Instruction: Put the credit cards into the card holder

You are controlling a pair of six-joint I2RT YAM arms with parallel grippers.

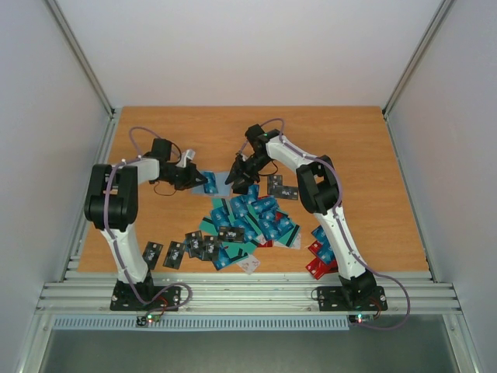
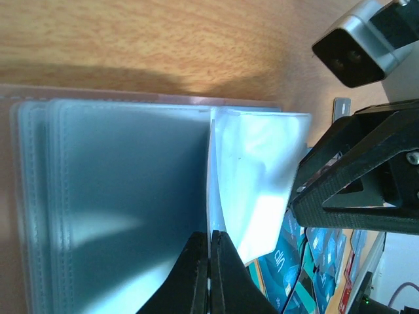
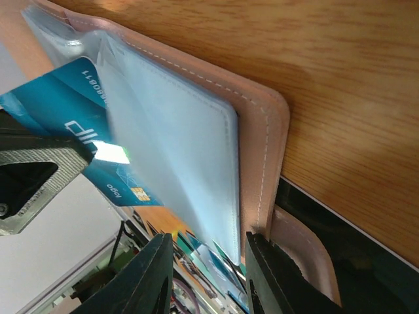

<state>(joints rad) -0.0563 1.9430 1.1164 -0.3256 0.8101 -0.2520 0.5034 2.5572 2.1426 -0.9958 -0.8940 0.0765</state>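
The card holder (image 3: 262, 131) is a pinkish-brown sleeve with clear plastic pockets (image 2: 131, 196), lying on the table between the two grippers (image 1: 208, 183). My left gripper (image 2: 209, 235) is shut on the edge of one clear pocket, lifting it. My right gripper (image 3: 206, 245) stands open, with the holder's stitched edge and pocket ends between its fingers. The right finger touches the cover's rim. A blue credit card (image 3: 65, 121) shows partly behind the clear pocket. Many more credit cards (image 1: 248, 221) lie in a heap nearer the arm bases.
Black cards (image 1: 175, 252) lie at the front left, red cards (image 1: 318, 260) by the right arm's base. The right gripper's body (image 2: 357, 190) fills the right of the left wrist view. Grey walls enclose the wooden table (image 1: 349, 155).
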